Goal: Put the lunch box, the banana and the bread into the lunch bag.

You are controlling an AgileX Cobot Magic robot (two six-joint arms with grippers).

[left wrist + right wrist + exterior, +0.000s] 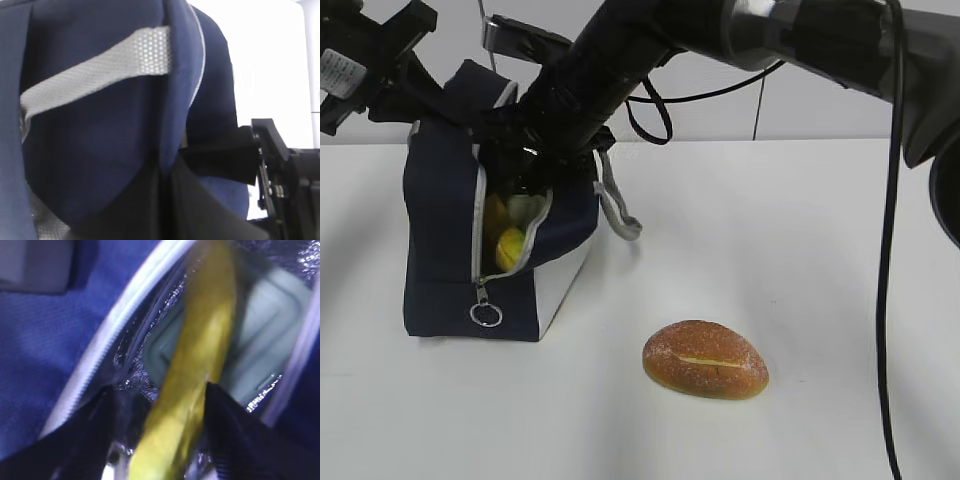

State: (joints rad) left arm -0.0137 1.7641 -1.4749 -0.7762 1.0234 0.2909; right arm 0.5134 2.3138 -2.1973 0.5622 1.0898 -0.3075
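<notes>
Exterior: my right arm reaches into the open top of the lunch bag (445, 215) on the tabletop (800, 250); banana (508, 247) shows yellow through the unzipped side. Bread (705, 359) lies on the tabletop, well apart from the bag.

Left wrist: my left end effector (165, 167) is together, pinching the bag's navy fabric.

Right wrist: my right end effector (160, 440) is inside the bag, fingers (85, 435) apart either side of the banana; contact unclear. Lunch box (270, 350) lies behind it.

Right arm (620, 70) angled down-left, jaws parted; left arm (360, 60) raised, jaws closed.
</notes>
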